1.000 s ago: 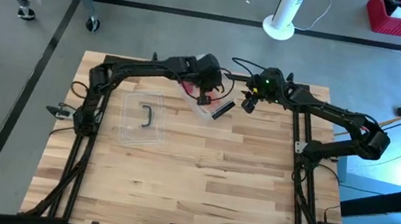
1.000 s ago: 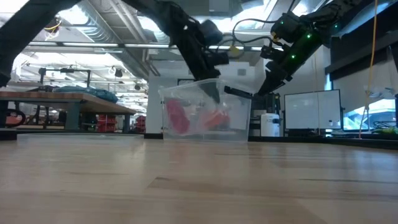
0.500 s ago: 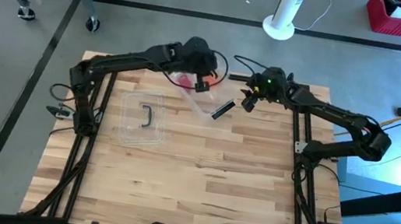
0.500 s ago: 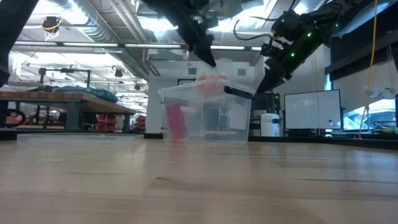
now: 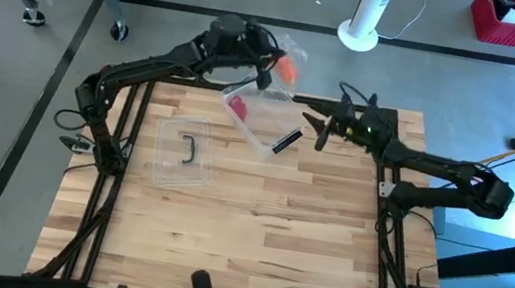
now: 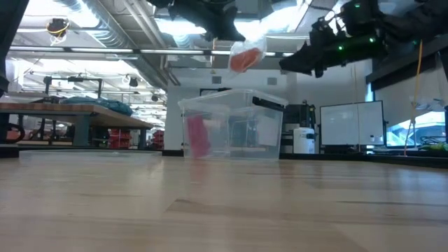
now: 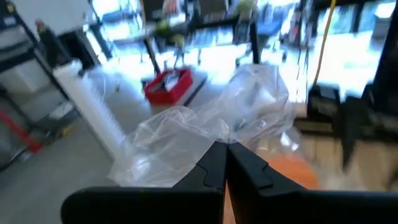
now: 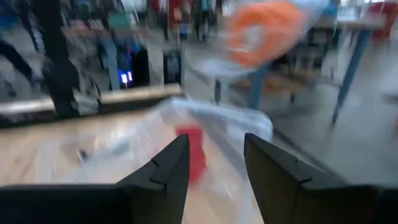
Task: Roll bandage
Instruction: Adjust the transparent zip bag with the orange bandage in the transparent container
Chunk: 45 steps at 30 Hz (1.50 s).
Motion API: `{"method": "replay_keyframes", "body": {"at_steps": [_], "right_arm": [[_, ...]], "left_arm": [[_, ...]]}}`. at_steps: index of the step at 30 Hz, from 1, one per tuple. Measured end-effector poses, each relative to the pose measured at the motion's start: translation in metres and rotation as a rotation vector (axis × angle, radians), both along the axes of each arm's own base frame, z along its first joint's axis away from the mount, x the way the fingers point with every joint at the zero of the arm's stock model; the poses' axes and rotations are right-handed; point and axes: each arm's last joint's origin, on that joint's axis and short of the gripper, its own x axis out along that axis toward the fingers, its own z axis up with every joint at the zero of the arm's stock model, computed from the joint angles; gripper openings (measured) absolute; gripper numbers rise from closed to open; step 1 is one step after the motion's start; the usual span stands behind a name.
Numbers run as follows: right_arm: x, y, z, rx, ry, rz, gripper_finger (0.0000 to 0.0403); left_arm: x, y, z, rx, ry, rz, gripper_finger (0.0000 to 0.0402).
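Seen from above, the left gripper (image 5: pixel 267 65) hangs past the table's (image 5: pixel 255 235) far edge, its fingers pressed together on a crinkly clear plastic bag (image 6: pixel 246 54) holding an orange-red lump (image 5: pixel 289 68). The red bandage (image 5: pixel 239 106) lies inside an open clear plastic bin (image 5: pixel 260 114) on the table, below and just beside that gripper. The right gripper (image 5: pixel 313 122), fingers spread and empty, hovers near the bin's other side. The bin's lid (image 5: pixel 184 150) lies nearby.

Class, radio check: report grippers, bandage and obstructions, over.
Left gripper shut on plastic bag, raised above bin. Right gripper open, empty. Bandage inside bin.
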Motion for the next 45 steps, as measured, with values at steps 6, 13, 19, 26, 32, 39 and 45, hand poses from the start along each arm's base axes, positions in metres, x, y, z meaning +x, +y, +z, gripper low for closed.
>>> {"method": "replay_keyframes", "body": {"at_steps": [6,13,19,26,32,39,45], "right_arm": [[0.007,0.015,-0.014,-0.097,-0.053,-0.061,0.0154],[0.01,0.016,0.0,-0.105,-0.211,-0.096,0.0154],[0.024,0.027,0.004,-0.069,-0.209,-0.026,0.0154],[0.054,0.037,0.01,-0.098,-0.194,-0.224,0.0154],[0.065,0.041,0.014,-0.1,-0.258,-0.271,0.0154],[0.063,0.04,0.02,-0.11,-0.33,-0.295,0.0154],[0.062,0.039,0.02,-0.123,-0.32,-0.32,0.0121]], "left_arm": [[0.01,-0.012,0.011,0.038,-0.12,-0.076,0.0],[0.021,-0.031,0.017,0.092,-0.174,-0.134,0.0],[0.025,-0.038,0.018,0.097,-0.177,-0.151,0.0],[0.026,-0.041,0.018,0.097,-0.179,-0.155,0.0],[0.027,-0.043,0.017,0.102,-0.172,-0.161,0.0],[0.028,-0.045,0.016,0.11,-0.159,-0.166,0.0],[0.028,-0.045,0.013,0.098,-0.13,-0.165,0.0]]}}
